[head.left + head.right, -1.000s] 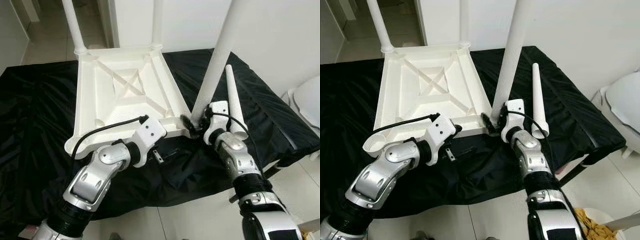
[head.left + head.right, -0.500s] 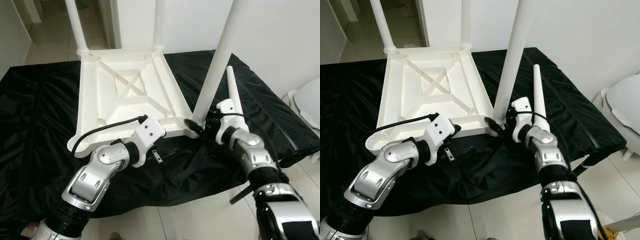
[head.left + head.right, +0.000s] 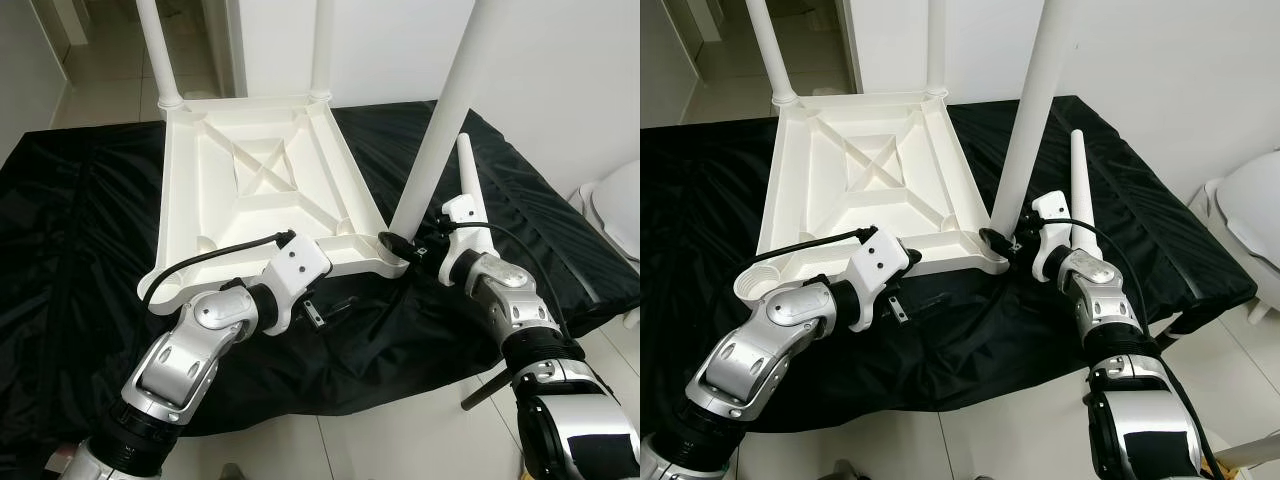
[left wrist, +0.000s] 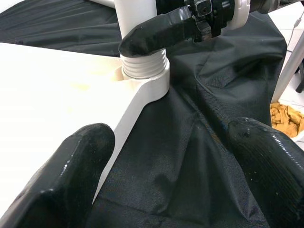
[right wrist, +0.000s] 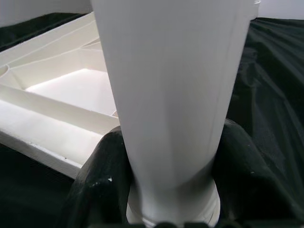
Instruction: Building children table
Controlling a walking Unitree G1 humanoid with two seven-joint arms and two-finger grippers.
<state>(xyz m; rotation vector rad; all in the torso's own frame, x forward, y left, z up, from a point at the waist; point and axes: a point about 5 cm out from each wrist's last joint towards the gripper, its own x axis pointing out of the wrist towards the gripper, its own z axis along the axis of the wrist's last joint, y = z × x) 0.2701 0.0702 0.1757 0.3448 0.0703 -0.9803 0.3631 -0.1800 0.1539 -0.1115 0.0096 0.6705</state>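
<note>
Eye views: white tabletop [image 3: 260, 190] lies upside down on black cloth [image 3: 70, 250]; right gripper [image 3: 405, 247] clasps the near-right leg [image 3: 440, 130] at its base; a loose leg [image 3: 1080, 195] lies just beside.
Left wrist: left gripper [image 4: 175, 166] spread wide, holding nothing, at the tabletop's near edge.
Right wrist: fingers [image 5: 97, 180] hug the smooth white leg.

Upturned white tabletop [image 3: 260, 190] lies on black cloth [image 3: 70, 260]. Right gripper [image 3: 400, 245] grips leg [image 3: 440, 130] at the near right corner socket. Left gripper [image 3: 315, 312] hovers at the near edge.
</note>
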